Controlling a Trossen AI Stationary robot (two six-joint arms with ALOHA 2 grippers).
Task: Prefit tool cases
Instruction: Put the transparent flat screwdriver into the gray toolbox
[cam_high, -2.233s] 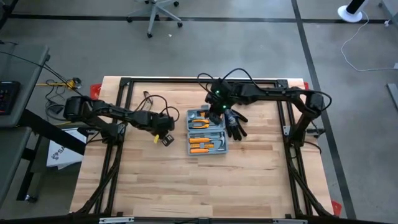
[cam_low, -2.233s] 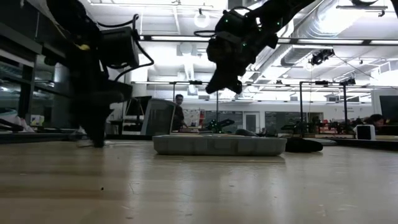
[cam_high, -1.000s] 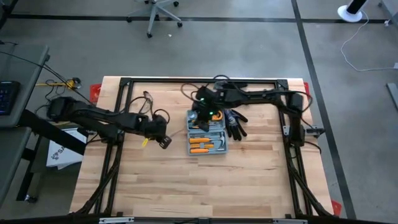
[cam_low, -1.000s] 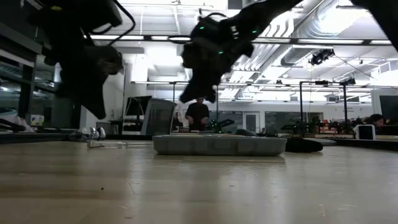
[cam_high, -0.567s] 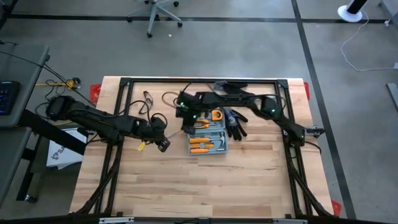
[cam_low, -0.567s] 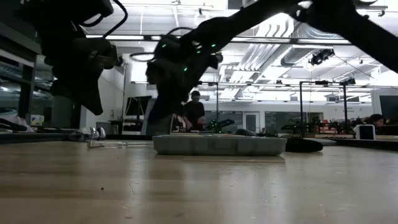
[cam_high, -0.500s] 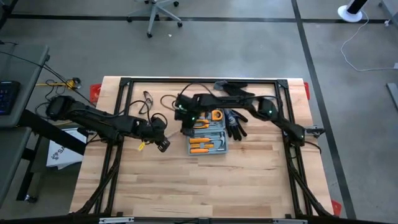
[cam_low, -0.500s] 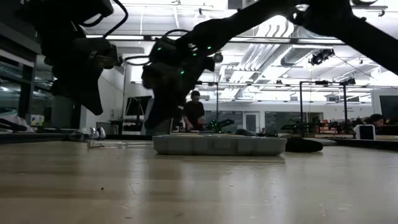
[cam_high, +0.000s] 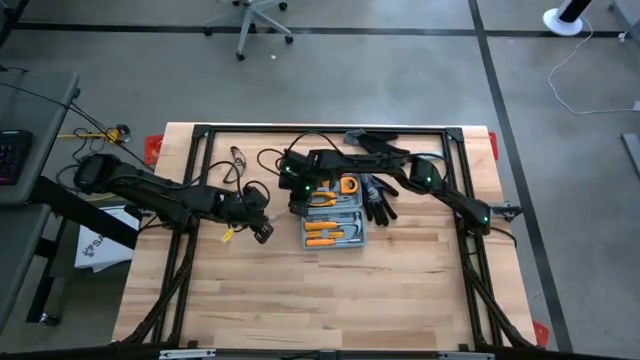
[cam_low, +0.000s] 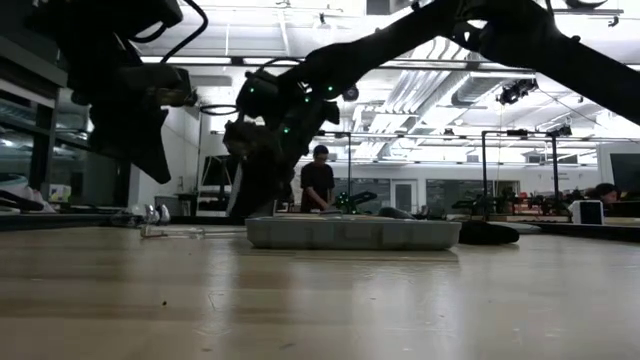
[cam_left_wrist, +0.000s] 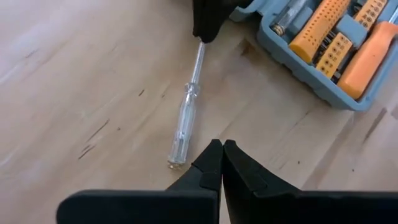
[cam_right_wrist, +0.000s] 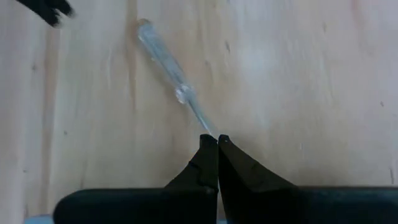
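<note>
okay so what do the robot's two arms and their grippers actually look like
Both arms are dark, near-black, built of slim jointed links with loose black cables looping off them. The right arm shows small green indicator lights near its wrist; the left arm carries a small yellow tag near its gripper. Each gripper, left gripper and right gripper, has two matte black fingers that taper to narrow wedge tips.

Wide bare counter (cam_high: 330, 300) on the near half, open to passage. Middle blocked by the open case (cam_high: 333, 222), full of orange-handled tools, with gloves (cam_high: 378, 198) touching its right side. Just left of the case, a clear screwdriver (cam_left_wrist: 185, 115) flat on the wood, two shut grippers by it: right gripper (cam_right_wrist: 212, 140) at its shaft end, left gripper (cam_left_wrist: 221, 145) well above the wood near its handle end. Little room between them. Safety glasses toward the far left corner.
</note>
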